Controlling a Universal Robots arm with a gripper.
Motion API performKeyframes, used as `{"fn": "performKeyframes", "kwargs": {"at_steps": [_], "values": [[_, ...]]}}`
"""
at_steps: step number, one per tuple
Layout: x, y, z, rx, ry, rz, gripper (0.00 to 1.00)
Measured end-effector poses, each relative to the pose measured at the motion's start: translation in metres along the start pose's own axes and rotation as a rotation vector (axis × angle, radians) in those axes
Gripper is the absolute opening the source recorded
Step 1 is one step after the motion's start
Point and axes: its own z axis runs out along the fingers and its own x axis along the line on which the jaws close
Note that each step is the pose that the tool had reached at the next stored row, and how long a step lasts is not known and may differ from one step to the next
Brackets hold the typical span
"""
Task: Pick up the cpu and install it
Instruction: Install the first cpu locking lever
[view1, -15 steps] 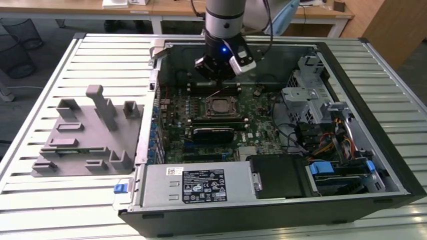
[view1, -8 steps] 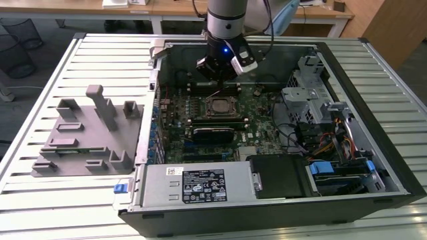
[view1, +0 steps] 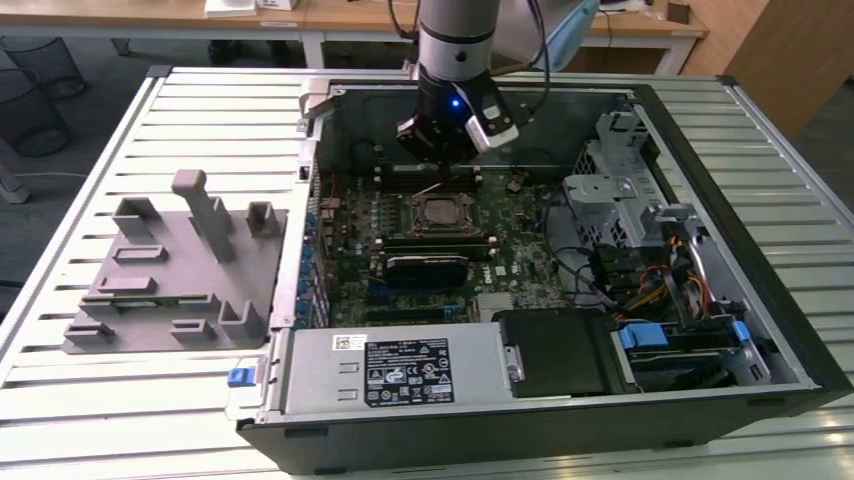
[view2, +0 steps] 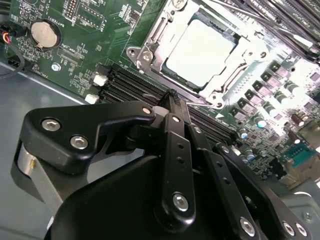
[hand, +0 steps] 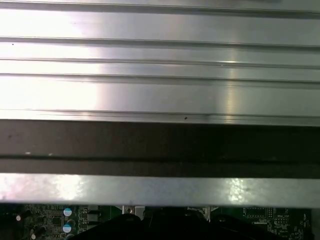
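Cpu (view2: 200, 47) seated in socket (view2: 150, 37); hand (view2: 172, 97) pressed together, empty, just beside it.

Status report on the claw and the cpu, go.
Claw shut, holding nothing, above the motherboard. Cpu lying in the socket, apart from the claw. Nothing between them.

An open computer case (view1: 694, 160) lies on the slatted tabletop (view1: 200, 110), its green motherboard (view1: 507, 260) below the gripper. A coin battery (view2: 45, 33) sits on the board off to one side. A grey fixture block (view1: 174, 270) rests well apart, outside the case.
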Motion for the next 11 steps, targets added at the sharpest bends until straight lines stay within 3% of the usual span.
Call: {"fn": "performKeyframes", "kwargs": {"at_steps": [11], "values": [[-0.0052,0.0006,0.0099,0.0033,0.0001,-0.002,0.11]]}}
